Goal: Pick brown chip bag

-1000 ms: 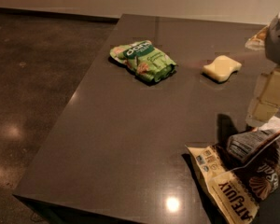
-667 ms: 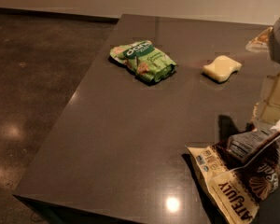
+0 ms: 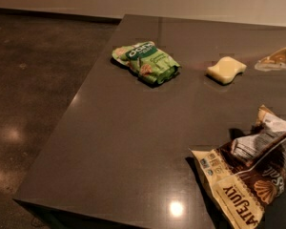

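- We see the brown chip bag (image 3: 238, 185) at the near right corner of the tabletop (image 3: 133, 142), lying mostly flat, its lettering running along the near edge. The picture's right and bottom borders cut part of it off.
- The gripper is only partly in the camera view, so we cannot tell how high it hangs or whether its jaws stand wide or narrow. Nothing is holding the bag.
- Well apart from it, toward the far side, lie a green snack bag (image 3: 145, 63) and a pale yellow sponge (image 3: 226, 69). The gripper's tan finger shows at the right border.
- We judge the bag light, soft and crinkly. Its glossy film will likely slip and cave in under pressure, and the chips inside would crush easily.
- The upper part is rumpled, with a pale printed panel folded up off the surface. We would take hold on that raised fold or on a flat crimped end seam, pinching film, not contents.
- A grip on the smooth flat middle risks sliding off or pushing the bag along the polished tabletop.
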`<state>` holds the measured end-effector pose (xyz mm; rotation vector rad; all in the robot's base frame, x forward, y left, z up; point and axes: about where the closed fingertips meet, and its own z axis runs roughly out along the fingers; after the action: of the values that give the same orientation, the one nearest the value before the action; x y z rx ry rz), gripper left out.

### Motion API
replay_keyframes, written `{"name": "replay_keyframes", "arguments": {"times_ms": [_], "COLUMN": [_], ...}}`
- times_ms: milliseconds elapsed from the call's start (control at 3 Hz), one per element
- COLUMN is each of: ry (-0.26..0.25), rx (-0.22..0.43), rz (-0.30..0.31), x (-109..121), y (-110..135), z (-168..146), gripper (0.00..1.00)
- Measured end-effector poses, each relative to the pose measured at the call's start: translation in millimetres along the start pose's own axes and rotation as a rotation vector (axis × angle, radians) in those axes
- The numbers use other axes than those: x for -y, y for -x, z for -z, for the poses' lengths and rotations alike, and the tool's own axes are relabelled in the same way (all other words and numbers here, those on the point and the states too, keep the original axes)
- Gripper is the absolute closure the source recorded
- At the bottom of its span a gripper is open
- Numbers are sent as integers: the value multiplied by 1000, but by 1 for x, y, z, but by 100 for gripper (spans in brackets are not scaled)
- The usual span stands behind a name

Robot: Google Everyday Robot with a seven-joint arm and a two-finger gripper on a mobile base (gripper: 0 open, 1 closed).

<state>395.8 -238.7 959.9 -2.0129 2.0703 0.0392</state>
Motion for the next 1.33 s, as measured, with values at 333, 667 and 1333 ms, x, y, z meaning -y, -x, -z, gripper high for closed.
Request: {"name": "replay_keyframes", "arguments": {"times_ms": [333,667,1333], "ry": [40,91,151], "rx": [16,21,6], "rz": [89,174,266], "x": [-25,-52,-76], "y": [7,17,29], "z": [-11,-32,-71], "gripper": [0,0,0]}}
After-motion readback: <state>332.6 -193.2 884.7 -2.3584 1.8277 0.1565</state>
